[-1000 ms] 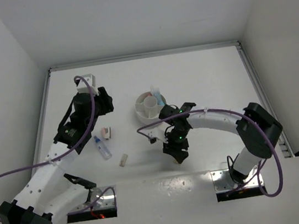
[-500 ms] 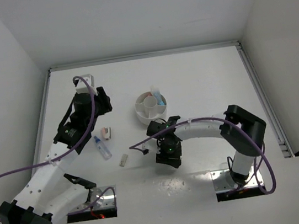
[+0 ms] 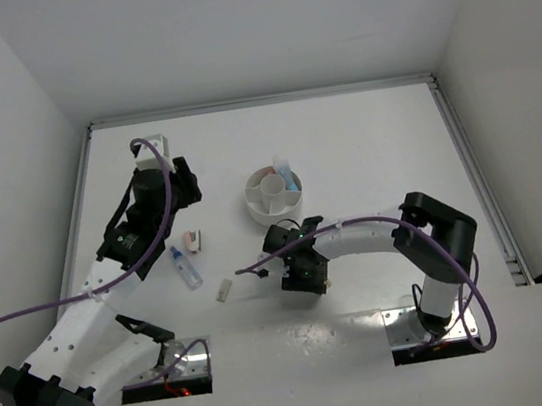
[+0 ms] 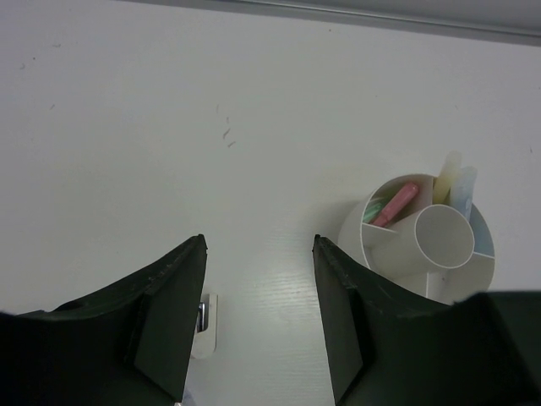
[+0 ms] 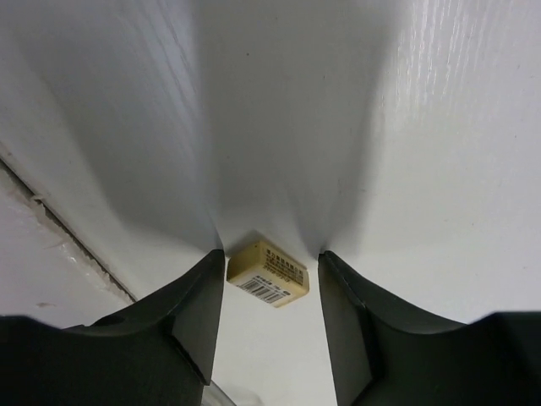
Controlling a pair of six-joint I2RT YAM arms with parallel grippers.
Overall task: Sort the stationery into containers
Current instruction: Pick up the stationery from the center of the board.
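In the right wrist view a tan eraser block [image 5: 268, 272] with a barcode label lies on the table between the fingers of my right gripper [image 5: 270, 258]. The jaws are open: the left finger is at the block's corner and a gap shows on the right. From above, that gripper [image 3: 301, 274] covers this block. A second tan eraser [image 3: 224, 290] and a clear blue-capped tube [image 3: 186, 267] lie further left. The white divided bowl [image 3: 262, 207] holds pink [image 4: 393, 205], yellow [image 4: 448, 173] and blue [image 4: 463, 182] sticks. My left gripper [image 4: 259, 241] hangs open and holds nothing.
A small white item with a pink part [image 3: 192, 240] lies beside the tube, and it shows by my left finger [image 4: 205, 321]. A seam in the table [image 5: 59, 233] runs close by the near side of the right gripper. Walls enclose the table on three sides.
My right gripper has come down close to the table and turned. Its jaws have narrowed a little. The left arm has stayed put.
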